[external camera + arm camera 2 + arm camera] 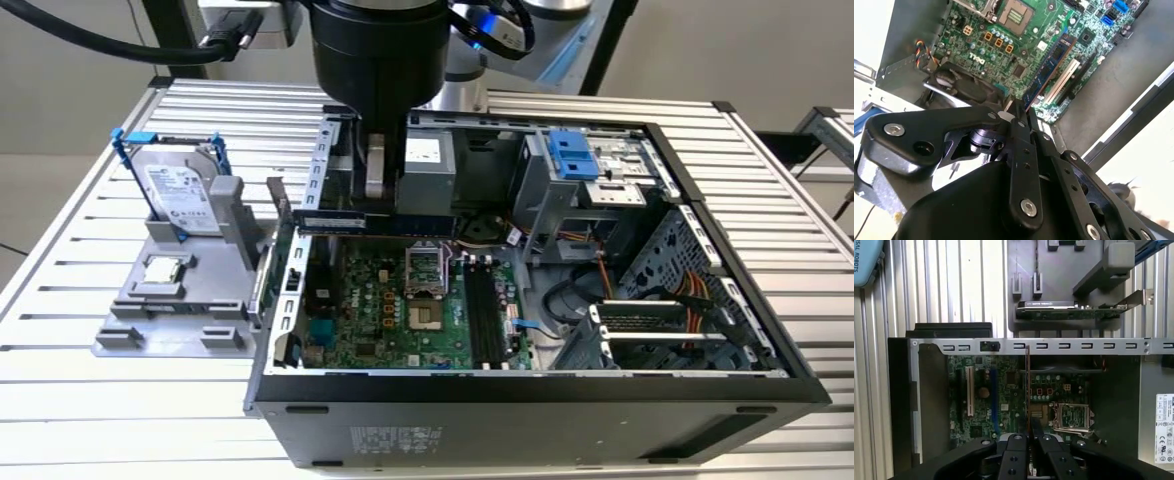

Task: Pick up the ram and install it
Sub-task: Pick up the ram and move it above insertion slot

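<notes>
The ram (350,221) is a long blue stick that lies level above the rear of the green motherboard (387,320), over the open computer case (534,395). My gripper (375,205) reaches down from the black wrist and is shut on it. In the second wrist view the ram (1051,65) juts out from the gripper (1021,109) over the board, its dark chips showing. In the first wrist view the ram (1027,385) appears edge-on as a thin line running out of the gripper (1029,429). The long black slots (487,320) lie lower, toward the exterior view's right of the processor socket (424,272).
A grey fixture (167,310) on the exterior view's left holds a hard drive (180,192); a card (1069,312) rests in it too. The power supply (434,165), a blue-latched drive bay (574,155) and orange cables (674,290) crowd the case's rear and right.
</notes>
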You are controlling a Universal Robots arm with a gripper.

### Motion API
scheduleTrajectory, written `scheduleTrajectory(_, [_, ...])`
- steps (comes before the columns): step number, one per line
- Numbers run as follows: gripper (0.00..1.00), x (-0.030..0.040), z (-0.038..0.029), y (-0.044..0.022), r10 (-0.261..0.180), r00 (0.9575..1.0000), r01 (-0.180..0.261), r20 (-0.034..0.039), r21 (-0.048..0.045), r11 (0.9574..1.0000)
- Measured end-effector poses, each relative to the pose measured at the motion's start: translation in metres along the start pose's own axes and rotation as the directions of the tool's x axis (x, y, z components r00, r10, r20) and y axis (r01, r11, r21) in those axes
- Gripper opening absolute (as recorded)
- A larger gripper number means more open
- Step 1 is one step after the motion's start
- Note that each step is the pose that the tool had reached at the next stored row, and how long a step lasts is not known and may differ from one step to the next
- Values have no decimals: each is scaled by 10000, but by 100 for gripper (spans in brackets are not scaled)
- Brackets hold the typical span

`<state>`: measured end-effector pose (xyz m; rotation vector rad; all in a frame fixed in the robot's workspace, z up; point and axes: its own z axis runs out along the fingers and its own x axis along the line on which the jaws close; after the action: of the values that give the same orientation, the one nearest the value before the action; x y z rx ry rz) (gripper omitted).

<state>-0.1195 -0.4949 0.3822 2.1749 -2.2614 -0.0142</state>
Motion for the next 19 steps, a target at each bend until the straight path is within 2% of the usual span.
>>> scheduleTrajectory(19, [0, -9, -2, -235, 0, 10000, 0, 0, 0, 10000])
